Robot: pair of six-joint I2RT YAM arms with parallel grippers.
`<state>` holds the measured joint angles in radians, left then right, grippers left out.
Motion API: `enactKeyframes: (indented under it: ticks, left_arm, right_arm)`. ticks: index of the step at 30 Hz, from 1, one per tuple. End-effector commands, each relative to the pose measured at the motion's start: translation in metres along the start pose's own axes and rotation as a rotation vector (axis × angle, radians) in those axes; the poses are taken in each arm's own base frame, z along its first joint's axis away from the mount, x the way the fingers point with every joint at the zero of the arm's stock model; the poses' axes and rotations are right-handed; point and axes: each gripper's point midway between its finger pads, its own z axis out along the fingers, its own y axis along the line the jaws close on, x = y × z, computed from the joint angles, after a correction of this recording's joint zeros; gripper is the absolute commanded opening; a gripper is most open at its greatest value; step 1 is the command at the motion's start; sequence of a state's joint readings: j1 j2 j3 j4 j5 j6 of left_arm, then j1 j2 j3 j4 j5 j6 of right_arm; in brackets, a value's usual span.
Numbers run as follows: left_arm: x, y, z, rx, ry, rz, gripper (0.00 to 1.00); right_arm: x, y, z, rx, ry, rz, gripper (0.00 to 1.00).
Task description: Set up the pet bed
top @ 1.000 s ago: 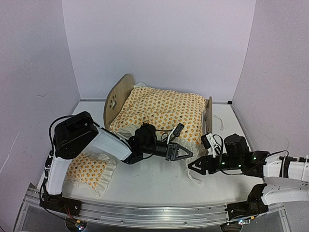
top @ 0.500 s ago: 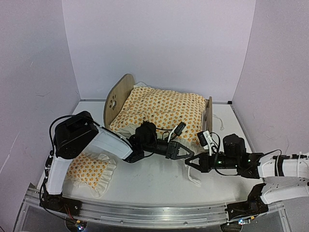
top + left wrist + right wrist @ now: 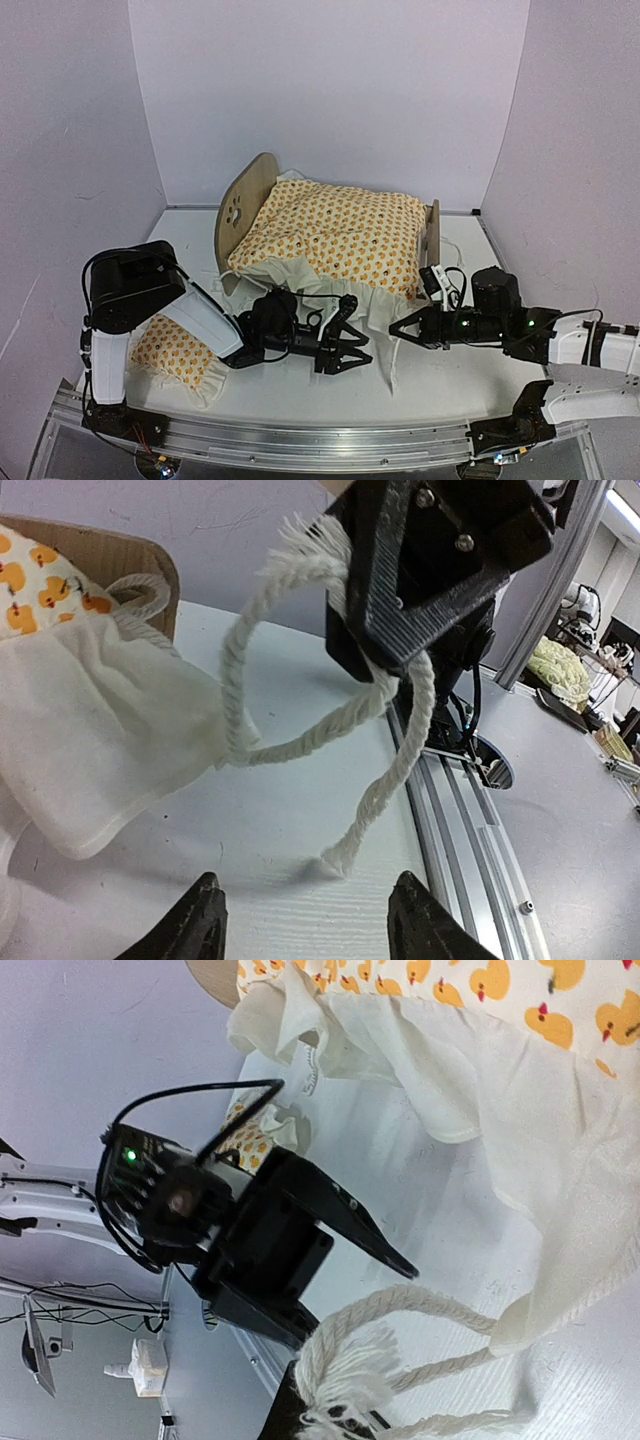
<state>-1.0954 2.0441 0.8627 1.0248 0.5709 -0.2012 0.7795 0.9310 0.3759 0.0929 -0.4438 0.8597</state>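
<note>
Bed (image 3: pixel 238 205) is matt plywood. Blanket (image 3: pixel 340 235) is printed cloth with a thin gauzy ruffle; its cord (image 3: pixel 233 670) is rough, twisted and frayed. Table (image 3: pixel 440 390) is smooth matt white.

The blanket (image 3: pixel 340 235) lies on the pet bed (image 3: pixel 237 205), the pillow (image 3: pixel 172 356) on the table (image 3: pixel 300 400) front-left of it.

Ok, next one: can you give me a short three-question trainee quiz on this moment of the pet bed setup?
1. True or false: the left gripper is open, with nothing between its fingers.
2. Fill in: the right gripper is shut on the blanket's white ____.
3. Where does the pillow lie? A) on the blanket B) on the table, left of the left gripper C) in the right gripper

Key: 1 true; 2 cord; 3 B.
</note>
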Motion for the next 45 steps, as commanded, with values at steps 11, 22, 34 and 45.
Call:
enactKeyframes:
  ticks: [11,22,34,45]
  left_arm:
    - [-0.06,0.007,0.043,-0.17,-0.209,0.405,0.41]
    - [-0.074,-0.017,0.048,-0.067,-0.24,0.402,0.1]
    - [-0.053,-0.05,0.038,0.071,-0.185,0.33,0.0]
    - [-0.058,-0.055,0.026,0.06,-0.189,0.328,0.0]
  right_arm:
    - [-0.019,0.035,-0.006,-0.077,-0.017,-0.023,0.0]
    - [-0.018,0.031,-0.006,-0.058,-0.014,0.005,0.0]
    - [-0.039,0.02,-0.039,0.296,0.028,-0.081,0.1]
    - [-0.053,0.031,-0.044,0.354,0.067,-0.193,0.0]
